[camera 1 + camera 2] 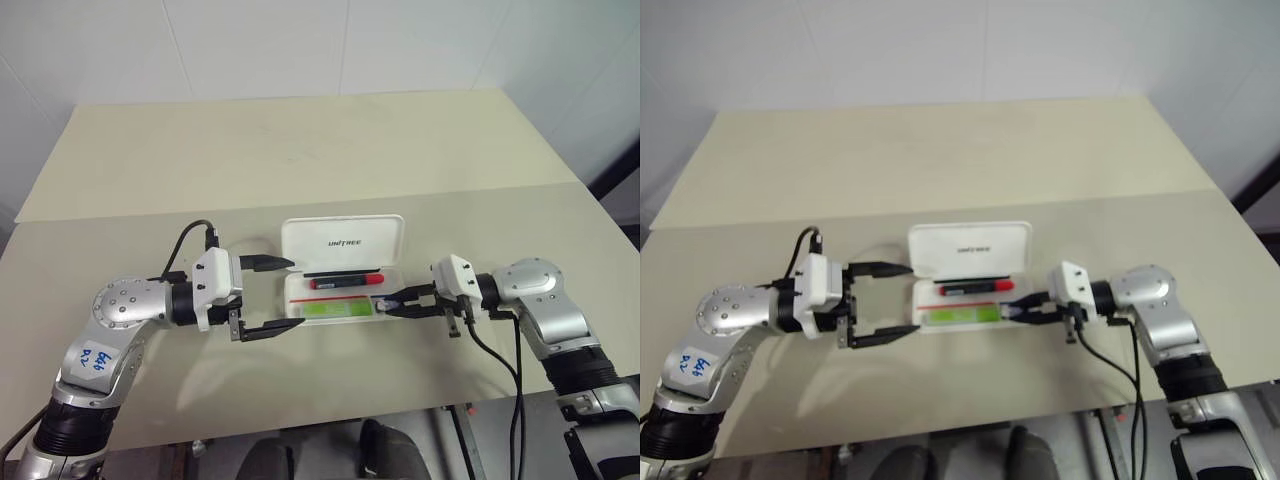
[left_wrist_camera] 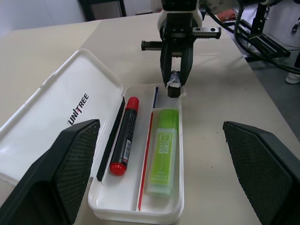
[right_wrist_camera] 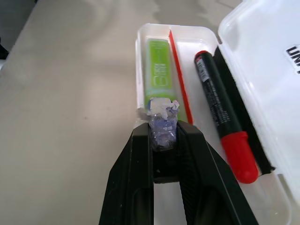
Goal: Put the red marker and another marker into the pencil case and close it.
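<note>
The white hard-plastic pencil case (image 1: 342,283) lies open on the matte beige desk (image 1: 300,150), its smooth lid tipped back. Inside, the red marker (image 2: 124,136) lies nearer the lid and the translucent lime-green highlighter (image 2: 162,151) nearer the front wall. The right pincer (image 1: 393,303), clamped on a crumpled grey-silver scrap (image 3: 162,123), sits over the case's end, just beyond the highlighter. The wrist views reveal the scrap's wrinkled foil. The left pincer (image 1: 282,296) gapes wide at the case's opposite end, holding nothing; bare desk lies around.

arms: silver-grey metal, black joint rings
left hand (image 1: 262,297): white housing, black fingers
cable: black, by right hand (image 1: 405,301)
</note>
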`<action>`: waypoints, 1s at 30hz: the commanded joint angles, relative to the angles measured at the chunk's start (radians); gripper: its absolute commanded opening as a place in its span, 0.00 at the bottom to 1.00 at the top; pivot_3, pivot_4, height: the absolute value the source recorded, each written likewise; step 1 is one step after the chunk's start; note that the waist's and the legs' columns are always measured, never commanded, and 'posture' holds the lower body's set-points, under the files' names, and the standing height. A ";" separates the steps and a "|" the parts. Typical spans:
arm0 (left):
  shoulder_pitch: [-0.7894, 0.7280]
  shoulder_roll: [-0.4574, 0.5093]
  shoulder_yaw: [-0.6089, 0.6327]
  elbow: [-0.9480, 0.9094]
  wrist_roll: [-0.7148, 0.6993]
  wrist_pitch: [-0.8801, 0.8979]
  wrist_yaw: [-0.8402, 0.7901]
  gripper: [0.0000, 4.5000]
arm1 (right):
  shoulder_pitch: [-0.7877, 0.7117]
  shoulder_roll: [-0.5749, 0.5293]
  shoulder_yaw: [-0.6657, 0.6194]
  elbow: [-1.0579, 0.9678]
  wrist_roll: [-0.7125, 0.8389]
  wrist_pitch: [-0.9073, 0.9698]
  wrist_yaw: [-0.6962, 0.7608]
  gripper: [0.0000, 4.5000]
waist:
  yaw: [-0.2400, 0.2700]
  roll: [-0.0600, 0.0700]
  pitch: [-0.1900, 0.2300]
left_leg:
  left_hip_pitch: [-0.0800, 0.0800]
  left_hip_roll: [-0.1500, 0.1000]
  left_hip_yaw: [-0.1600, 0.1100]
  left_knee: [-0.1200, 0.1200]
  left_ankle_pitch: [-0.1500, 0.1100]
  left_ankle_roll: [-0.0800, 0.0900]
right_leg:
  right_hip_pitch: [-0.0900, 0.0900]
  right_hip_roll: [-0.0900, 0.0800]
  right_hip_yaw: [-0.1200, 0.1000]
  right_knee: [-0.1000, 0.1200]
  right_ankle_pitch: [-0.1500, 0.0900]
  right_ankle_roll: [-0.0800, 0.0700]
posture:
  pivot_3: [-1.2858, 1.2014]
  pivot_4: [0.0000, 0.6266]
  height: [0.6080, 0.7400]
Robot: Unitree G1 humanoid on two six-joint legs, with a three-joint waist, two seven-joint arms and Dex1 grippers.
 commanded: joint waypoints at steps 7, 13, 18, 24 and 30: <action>-0.029 0.017 0.024 -0.032 -0.016 -0.003 0.012 1.00 | -0.067 0.019 0.010 0.153 -0.059 -0.119 0.030 0.47 | -0.002 0.000 0.000 | 0.000 0.000 0.000 0.000 0.000 0.000 | 0.000 0.000 0.000 0.000 0.000 0.000 | 0.52 0.24 1.00; -0.040 0.015 0.021 -0.020 -0.010 -0.009 0.015 1.00 | -0.129 0.025 -0.003 0.205 -0.057 -0.162 0.035 0.94 | -0.016 0.000 0.000 | 0.000 0.000 0.000 0.000 0.000 0.000 | 0.000 0.000 0.000 0.000 0.000 0.000 | 0.52 0.24 1.00; -0.056 0.010 0.014 -0.005 -0.003 -0.016 0.014 1.00 | -0.132 0.024 -0.017 0.142 -0.015 -0.133 0.039 0.99 | -0.014 0.000 0.000 | 0.000 0.001 0.000 0.000 0.000 0.000 | 0.000 0.002 0.000 0.000 0.000 0.000 | 0.52 0.24 1.00; -0.073 0.011 0.017 0.031 0.009 -0.034 0.011 1.00 | -0.063 -0.018 -0.071 -0.018 0.061 -0.009 0.008 0.99 | -0.011 0.000 0.000 | 0.000 0.001 -0.001 0.000 0.000 0.000 | 0.000 0.002 0.000 0.000 0.000 0.000 | 0.52 0.24 1.00; -0.039 0.027 0.056 0.082 0.002 -0.078 -0.016 1.00 | 0.029 -0.091 -0.159 -0.125 0.131 0.099 -0.021 0.99 | -0.012 0.000 0.000 | -0.001 0.001 0.000 0.000 0.000 -0.001 | 0.000 0.002 0.000 0.000 0.000 0.000 | 0.52 0.24 1.00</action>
